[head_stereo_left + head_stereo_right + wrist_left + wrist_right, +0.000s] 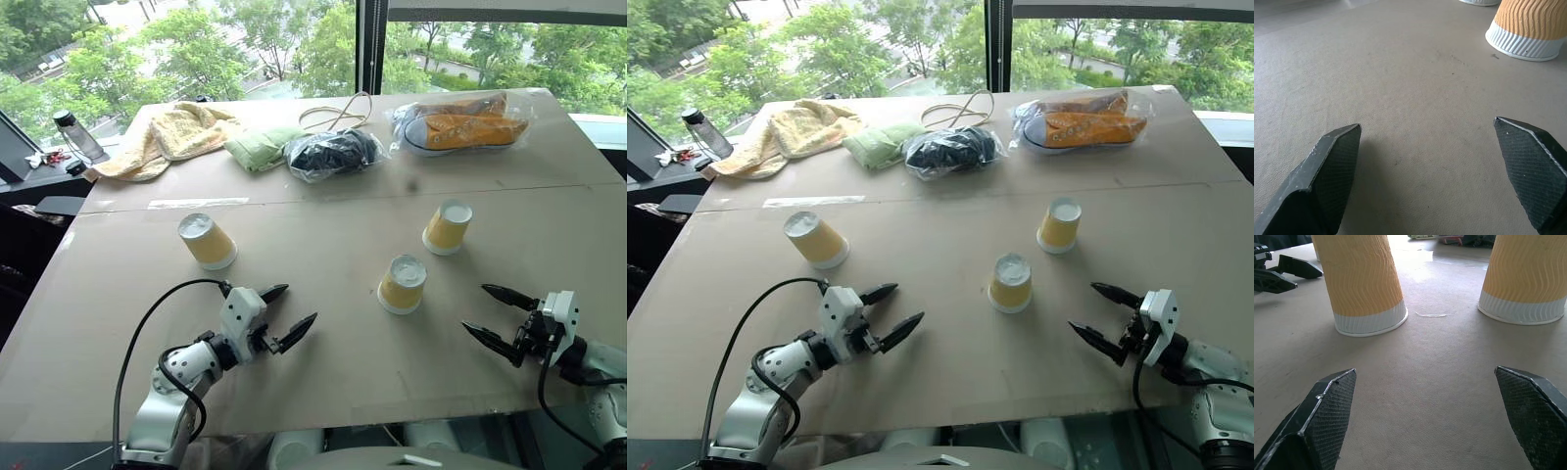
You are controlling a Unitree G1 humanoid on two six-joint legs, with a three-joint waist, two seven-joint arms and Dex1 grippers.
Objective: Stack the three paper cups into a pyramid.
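Near edge, left: left gripper [284, 313], black jaws spread wide and empty, hovering low over the brown cardboard-covered bench [323, 392]
Near edge, right: right gripper [495, 315], jaws also wide apart, holding nothing
Middle: yellow-orange ribbed paper cup [403, 283], upside down on its white rim, standing alone between the two grippers
Beyond, right: second identical cup [448, 226], inverted, near the first but apart
Beyond, left: third cup [207, 241], inverted and upright on its rim, well apart from both
Pyramid: not built; no cup is stacked
Far edge: yellow towel [168, 137], green cloth [261, 145], bagged orange shoe [462, 124]
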